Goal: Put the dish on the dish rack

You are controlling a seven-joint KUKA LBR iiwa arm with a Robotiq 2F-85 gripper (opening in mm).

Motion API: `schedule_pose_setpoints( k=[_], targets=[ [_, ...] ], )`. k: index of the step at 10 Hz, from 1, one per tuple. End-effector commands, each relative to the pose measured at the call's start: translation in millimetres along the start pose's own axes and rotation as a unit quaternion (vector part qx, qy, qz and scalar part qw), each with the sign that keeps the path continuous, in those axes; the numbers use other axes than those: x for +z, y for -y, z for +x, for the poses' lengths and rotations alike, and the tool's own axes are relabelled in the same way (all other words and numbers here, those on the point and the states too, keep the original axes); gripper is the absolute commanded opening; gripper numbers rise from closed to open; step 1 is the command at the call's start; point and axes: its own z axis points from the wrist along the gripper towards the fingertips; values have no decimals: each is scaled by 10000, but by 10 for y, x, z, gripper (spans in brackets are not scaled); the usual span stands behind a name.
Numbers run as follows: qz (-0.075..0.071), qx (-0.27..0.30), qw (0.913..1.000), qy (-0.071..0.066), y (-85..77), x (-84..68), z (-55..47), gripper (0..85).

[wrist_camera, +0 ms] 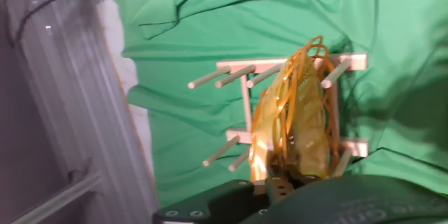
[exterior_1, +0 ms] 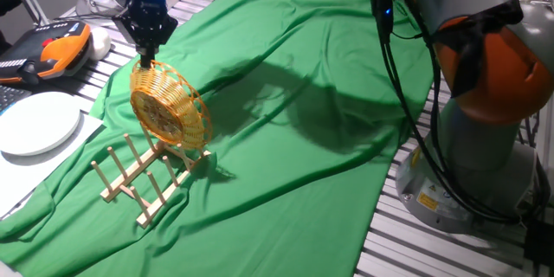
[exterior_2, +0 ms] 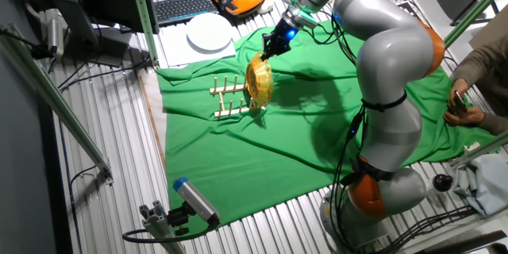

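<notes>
The golden wicker dish (exterior_1: 169, 104) stands on edge, tilted, with its lower rim among the end pegs of the light wooden dish rack (exterior_1: 138, 182). My gripper (exterior_1: 147, 56) is shut on the dish's top rim from above. In the other fixed view the dish (exterior_2: 259, 82) sits at the right end of the rack (exterior_2: 226, 99) under the gripper (exterior_2: 268, 54). The hand view looks down the dish (wrist_camera: 294, 119) onto the rack (wrist_camera: 238, 66); the gripper (wrist_camera: 280, 182) clamps the near rim.
A green cloth (exterior_1: 303, 138) covers the table. A plain white plate (exterior_1: 35, 123) lies left of the rack, off the cloth. An orange teach pendant (exterior_1: 56, 52) and a keyboard (exterior_2: 182, 5) lie beyond it. The arm's base (exterior_1: 485, 138) stands at the right.
</notes>
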Motion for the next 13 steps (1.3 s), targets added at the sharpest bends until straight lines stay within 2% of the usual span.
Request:
schedule_pose_setpoints(
  k=[1, 2, 3, 4, 5, 6, 7, 8, 10, 11, 12, 13],
  targets=[
    [97, 12, 9999, 28, 0, 3, 0, 340],
    [178, 20, 9998, 47, 1, -1, 2, 340],
    [178, 27, 9998, 47, 12, -5, 6, 340],
    [134, 27, 9999, 37, 37, -8, 12, 510],
    [134, 19, 9999, 37, 49, -10, 16, 340],
    [154, 0, 9999, 49, 72, -26, 16, 510],
    [143, -3, 9999, 31, 72, -47, 24, 510],
    [163, 71, 9998, 44, 33, -94, 80, 340],
    [320, 247, 9991, 103, -115, -193, 207, 340],
    [355, 345, 9987, 115, -192, -243, 268, 340],
    [316, 392, 9987, 115, -273, -285, 321, 340],
    [242, 347, 9991, 102, -338, -314, 366, 0]
  ],
)
